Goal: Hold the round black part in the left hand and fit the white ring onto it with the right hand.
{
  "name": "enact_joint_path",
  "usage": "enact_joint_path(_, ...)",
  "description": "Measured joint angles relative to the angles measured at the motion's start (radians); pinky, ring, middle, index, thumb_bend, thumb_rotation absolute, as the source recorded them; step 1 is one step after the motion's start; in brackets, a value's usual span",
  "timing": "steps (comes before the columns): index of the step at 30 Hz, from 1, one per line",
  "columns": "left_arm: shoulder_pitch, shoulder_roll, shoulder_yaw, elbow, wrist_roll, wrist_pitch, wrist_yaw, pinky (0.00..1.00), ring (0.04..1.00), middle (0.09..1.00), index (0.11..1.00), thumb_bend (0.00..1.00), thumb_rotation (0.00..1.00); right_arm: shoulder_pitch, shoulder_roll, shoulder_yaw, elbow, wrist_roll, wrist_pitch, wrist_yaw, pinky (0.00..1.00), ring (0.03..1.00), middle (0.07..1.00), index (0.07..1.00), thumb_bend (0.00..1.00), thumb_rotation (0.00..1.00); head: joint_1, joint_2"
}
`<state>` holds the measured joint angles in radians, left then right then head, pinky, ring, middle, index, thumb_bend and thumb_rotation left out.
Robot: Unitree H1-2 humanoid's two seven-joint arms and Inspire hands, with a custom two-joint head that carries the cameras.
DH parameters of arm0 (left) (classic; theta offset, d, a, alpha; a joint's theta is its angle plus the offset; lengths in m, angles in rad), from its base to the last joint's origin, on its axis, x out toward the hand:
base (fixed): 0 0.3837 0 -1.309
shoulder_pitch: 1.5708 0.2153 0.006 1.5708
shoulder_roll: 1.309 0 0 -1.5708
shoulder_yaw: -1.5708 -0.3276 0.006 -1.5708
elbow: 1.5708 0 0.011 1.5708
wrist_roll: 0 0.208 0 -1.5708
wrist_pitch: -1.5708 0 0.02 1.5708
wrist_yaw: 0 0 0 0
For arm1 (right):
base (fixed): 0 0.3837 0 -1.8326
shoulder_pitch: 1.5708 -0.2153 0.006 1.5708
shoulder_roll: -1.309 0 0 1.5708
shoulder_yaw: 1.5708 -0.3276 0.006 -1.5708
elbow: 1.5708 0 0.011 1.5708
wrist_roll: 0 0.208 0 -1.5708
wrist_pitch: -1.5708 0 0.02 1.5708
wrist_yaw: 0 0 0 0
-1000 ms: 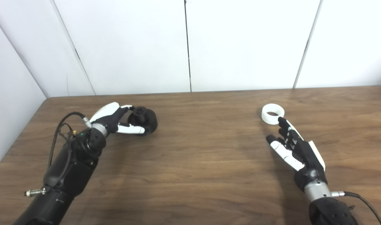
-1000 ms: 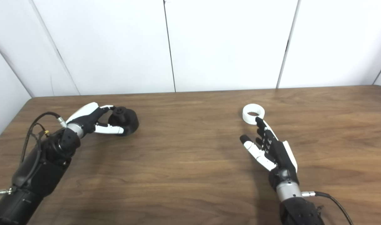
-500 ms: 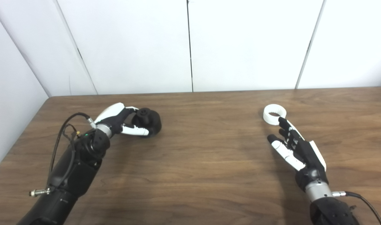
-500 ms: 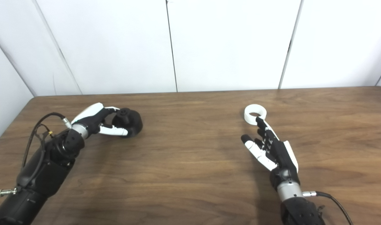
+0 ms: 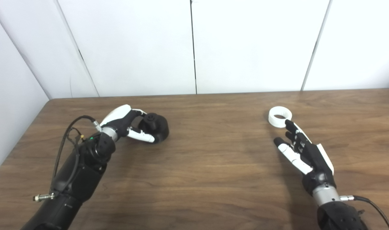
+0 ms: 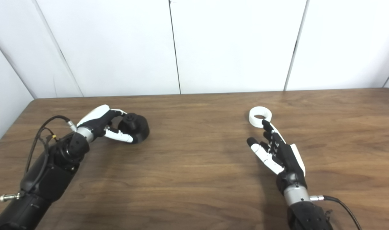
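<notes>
The round black part (image 5: pixel 156 127) sits at the left of the wooden table (image 5: pixel 207 159), a small knob on its top. My left hand (image 5: pixel 126 125) is wrapped around it, fingers over the far side and thumb along the near side. The white ring (image 5: pixel 280 116) lies flat on the table at the right. My right hand (image 5: pixel 301 152) rests just in front of the ring, fingers stretched out and apart, holding nothing. Its longest fingertip reaches the ring's near edge.
White wall panels (image 5: pixel 194 48) stand behind the table's far edge. The table's left edge runs diagonally near my left arm. A cable (image 5: pixel 65 140) loops off the left forearm, another trails from the right wrist (image 5: pixel 370 204).
My left hand has slid to the right with the black part in it. The right hand and the ring have stayed put.
</notes>
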<state>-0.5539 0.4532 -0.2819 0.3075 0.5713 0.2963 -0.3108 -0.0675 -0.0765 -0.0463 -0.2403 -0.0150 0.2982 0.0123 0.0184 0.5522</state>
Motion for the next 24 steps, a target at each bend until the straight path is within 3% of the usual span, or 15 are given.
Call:
enact_joint_path(10,0.032,-0.004,-0.008,-0.044,0.011,-0.019,0.003,0.84,0.985,0.936,0.761,0.87,0.36,0.000,0.000,0.000,0.000,0.002,0.000,0.000,0.92,0.970,0.962,0.927,0.66,0.49,0.000,0.000)
enact_joint_path(24,0.106,-0.018,-0.038,-0.182,0.044,-0.016,-0.015,0.84,0.997,0.936,0.762,0.86,0.37,-0.002,-0.001,0.006,0.001,-0.011,0.000,-0.001,0.90,0.966,0.959,0.920,0.67,0.51,-0.003,-0.002)
